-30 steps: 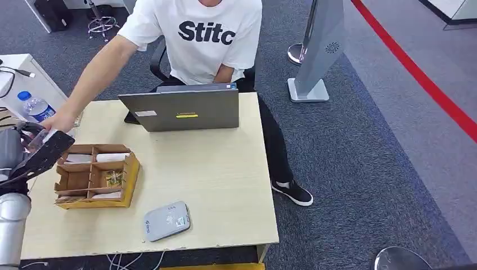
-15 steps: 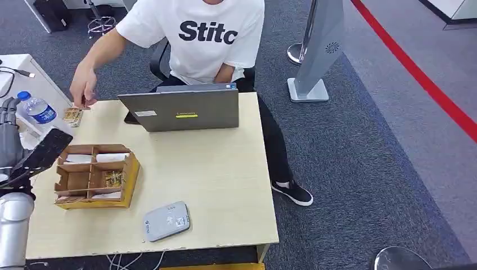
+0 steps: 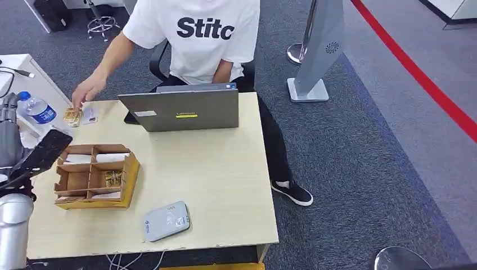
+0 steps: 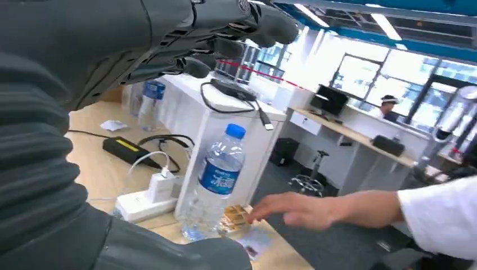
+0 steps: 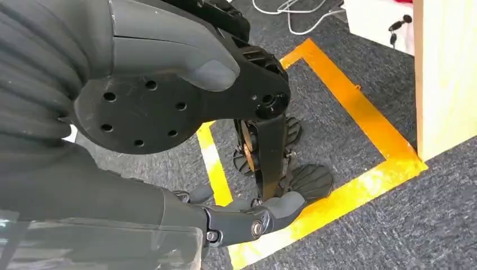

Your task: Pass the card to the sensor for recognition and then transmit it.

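The robot's left hand [image 3: 10,132] hangs raised at the table's [image 3: 225,185] left edge, fingers parted and holding nothing, beside a water bottle [image 3: 37,108]. Just past the bottle, the card [image 3: 89,115] lies flat on the tabletop's far left corner next to a small gold packet [image 3: 72,116], with a seated person's hand [image 3: 85,90] hovering right above both. A partitioned cardboard box [image 3: 97,175] sits between the left hand and the grey sensor [image 3: 166,221], which rests near the front edge, well apart from the card. A laptop [image 3: 183,108] stands open before the person. The right hand [image 5: 247,219] hangs over carpet and yellow floor tape [image 5: 360,185], fingers open, gripping nothing
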Robot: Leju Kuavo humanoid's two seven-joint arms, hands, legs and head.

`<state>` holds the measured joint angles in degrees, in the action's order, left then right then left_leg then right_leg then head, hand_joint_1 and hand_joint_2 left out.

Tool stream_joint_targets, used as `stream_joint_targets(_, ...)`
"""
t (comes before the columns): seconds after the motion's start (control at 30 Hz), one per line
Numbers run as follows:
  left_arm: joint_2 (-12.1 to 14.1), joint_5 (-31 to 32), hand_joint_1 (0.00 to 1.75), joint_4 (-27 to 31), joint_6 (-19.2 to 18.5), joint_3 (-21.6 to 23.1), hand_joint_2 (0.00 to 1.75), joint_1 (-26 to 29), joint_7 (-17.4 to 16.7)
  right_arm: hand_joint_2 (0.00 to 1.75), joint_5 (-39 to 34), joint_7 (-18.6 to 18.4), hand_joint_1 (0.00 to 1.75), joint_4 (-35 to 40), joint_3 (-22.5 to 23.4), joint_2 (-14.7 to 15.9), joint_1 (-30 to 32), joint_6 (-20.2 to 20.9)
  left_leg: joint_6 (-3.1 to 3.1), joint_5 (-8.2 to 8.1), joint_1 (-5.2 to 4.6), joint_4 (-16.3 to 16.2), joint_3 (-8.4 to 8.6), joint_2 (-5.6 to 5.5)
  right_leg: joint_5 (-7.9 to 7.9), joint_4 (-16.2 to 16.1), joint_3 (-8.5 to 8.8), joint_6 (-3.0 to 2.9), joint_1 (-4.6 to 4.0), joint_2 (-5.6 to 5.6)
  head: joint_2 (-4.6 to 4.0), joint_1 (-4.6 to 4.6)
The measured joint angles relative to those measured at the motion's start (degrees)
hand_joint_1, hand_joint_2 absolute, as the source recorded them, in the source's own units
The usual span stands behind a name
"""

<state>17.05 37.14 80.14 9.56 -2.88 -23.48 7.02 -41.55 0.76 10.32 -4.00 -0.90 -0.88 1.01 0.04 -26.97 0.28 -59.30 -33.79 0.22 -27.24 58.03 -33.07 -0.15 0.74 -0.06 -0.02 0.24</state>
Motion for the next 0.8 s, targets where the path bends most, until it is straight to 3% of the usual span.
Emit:
stream_joint_targets(0.07, 2.37, 2.64, 0.00, 4.61, -8.48, 2.11, 1.75, 1.57, 0.99, 1.75, -0.65, -0.31, 0.00, -0.09, 0.18, 0.00, 0.03, -0.13, -0.01, -0.01, 0.01, 0.01, -0.03, 0.03, 0.00, 0.00, 0.00, 0.00, 0.00, 0.03, 0.00, 0.04)
stream_joint_targets(0.1, 5.03, 3.23, 0.00, 6.92, -12.93, 3.70, 1.75, 2.48, 1.48, 1.75, -0.85, -0.50, 0.00, -0.11, 0.37, 0.00, 0.09, -0.15, -0.03, -0.02, 0.01, 0.02, -0.03, 0.13, 0.00, 0.00, -0.04, 0.00, 0.00, 0.11, 0.00, 0.00)
stream_joint_targets(0.13, 7.09, 3.47, 0.00, 9.00, -15.91, 5.03, 1.75, 3.45, 1.81, 1.75, -1.20, -0.59, 0.00, -0.13, 0.63, 0.00, 0.20, -0.30, -0.03, -0.03, 0.01, 0.03, -0.05, 0.20, 0.00, 0.02, -0.07, 0.00, 0.00, 0.20, 0.00, 0.02)
stream_joint_targets(0.2, 11.96, 4.33, 0.00, 13.20, -17.98, 5.83, 1.75, 6.06, 2.62, 1.75, -1.62, -0.96, 0.00, -0.24, 1.03, 0.00, 0.45, -0.74, -0.07, -0.08, 0.02, 0.05, -0.03, 0.40, 0.00, 0.03, -0.16, -0.01, 0.00, 0.38, 0.02, -0.02)
stream_joint_targets(0.3, 17.89, 6.93, 0.00, 18.34, -17.74, 5.83, 1.75, 11.82, 4.64, 1.75, -1.16, -1.09, 0.00, -0.31, 1.33, 0.00, 0.97, -1.16, -0.08, -0.09, 0.02, 0.10, -0.04, 0.38, -0.06, 0.04, -0.13, -0.06, 0.00, 0.37, 0.02, 0.02)
stream_joint_targets(0.43, 22.20, 13.00, 0.00, 25.03, -11.72, 4.59, 1.75, 24.01, 5.62, 1.75, 0.83, -0.55, 0.00, -0.41, 1.31, 0.00, 1.10, -1.79, -0.17, -0.20, 0.04, 0.11, 0.01, 0.45, -0.12, 0.03, -0.16, -0.11, 0.00, 0.42, 0.00, -0.02)
stream_joint_targets(0.6, 24.26, 14.58, 0.00, 29.46, -9.61, 2.25, 1.75, 32.44, 5.42, 1.75, 1.86, -0.41, 0.00, -0.52, 1.16, 0.00, 1.15, -2.32, -0.15, -0.21, 0.04, 0.11, -0.06, 0.17, -0.16, 0.01, -0.09, -0.07, 0.00, 0.15, 0.00, -0.02)
stream_joint_targets(0.8, 24.30, 14.88, 0.00, 32.12, -8.69, -1.86, 1.75, 39.62, 5.38, 1.75, 2.84, -0.39, 0.00, -0.59, 0.44, -0.07, 1.22, -3.50, -0.15, -0.20, 0.05, 0.10, -0.04, 0.15, -0.15, 0.01, -0.07, -0.07, 0.00, 0.14, 0.00, -0.02)
